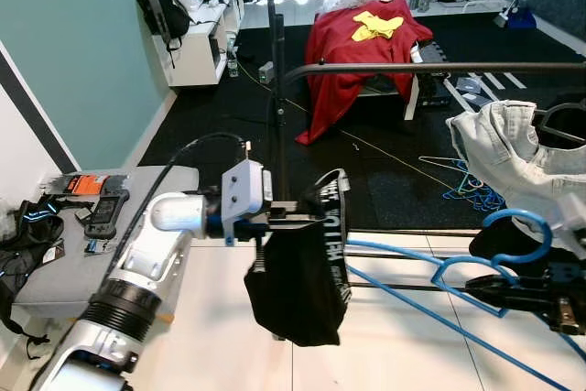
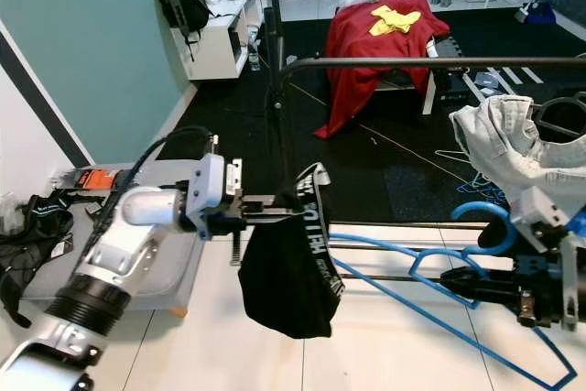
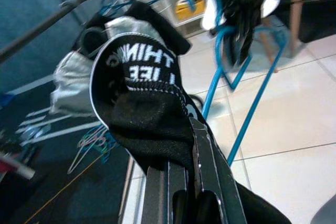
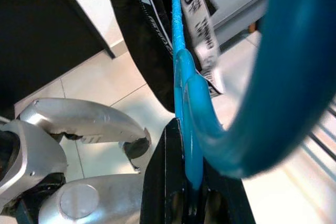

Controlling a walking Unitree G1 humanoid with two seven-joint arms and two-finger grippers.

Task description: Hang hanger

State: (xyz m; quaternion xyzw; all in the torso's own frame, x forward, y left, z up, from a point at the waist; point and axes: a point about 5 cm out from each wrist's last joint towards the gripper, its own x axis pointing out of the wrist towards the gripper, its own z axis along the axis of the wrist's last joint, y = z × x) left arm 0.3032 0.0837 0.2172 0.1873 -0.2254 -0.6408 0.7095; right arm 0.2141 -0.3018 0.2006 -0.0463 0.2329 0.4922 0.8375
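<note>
Over white floor tiles (image 1: 403,354), the right hand (image 2: 476,287) pinches a blue hanger (image 2: 430,276) at its neck; the left hand (image 1: 302,219) pinches black shorts (image 1: 298,281). Thin plastic: light, stiff, slick, best held by the neck. Rail (image 1: 430,68) stands behind, dark carpet (image 1: 229,116) beyond.

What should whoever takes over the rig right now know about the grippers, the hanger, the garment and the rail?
Left gripper: shut on the black garment, held up over the white tiles.
Right gripper: shut on the blue hanger near its hook; the hanger's arm reaches into the garment's waistband.
Clothes rail: ahead and above, with a pale garment already hanging at its right end.
Done: both things gripped.
Left: seat the garment on the hanger, then hook it over the rail.
</note>
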